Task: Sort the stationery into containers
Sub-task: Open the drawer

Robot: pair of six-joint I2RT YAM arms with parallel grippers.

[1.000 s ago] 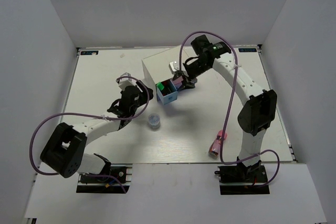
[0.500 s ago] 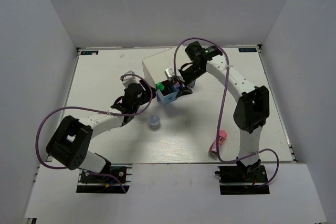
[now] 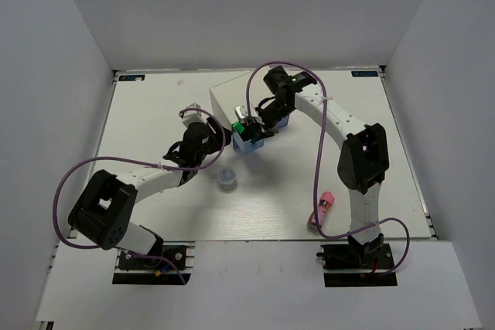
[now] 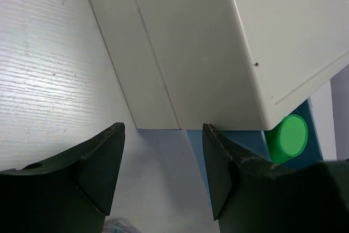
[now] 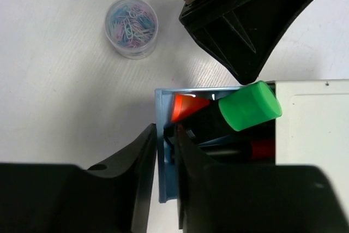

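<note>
The white drawer chest stands mid-table with its light blue drawer pulled out. Three highlighters lie in that drawer: orange end, green cap, red end. My right gripper is shut on the drawer's front wall, one finger outside and one inside. My left gripper is open and empty beside the chest's corner, just left of the drawer. The round blue-grey pot of paper clips stands near the left gripper. The pink tube lies far right by the right arm.
The two arms reach close together over the drawer; the left gripper's body shows just above the green cap in the right wrist view. The pot sits a short way off the drawer's front.
My right gripper has moved down onto the pulled-out blue drawer and closed on its front wall. My left gripper has edged toward the chest.
</note>
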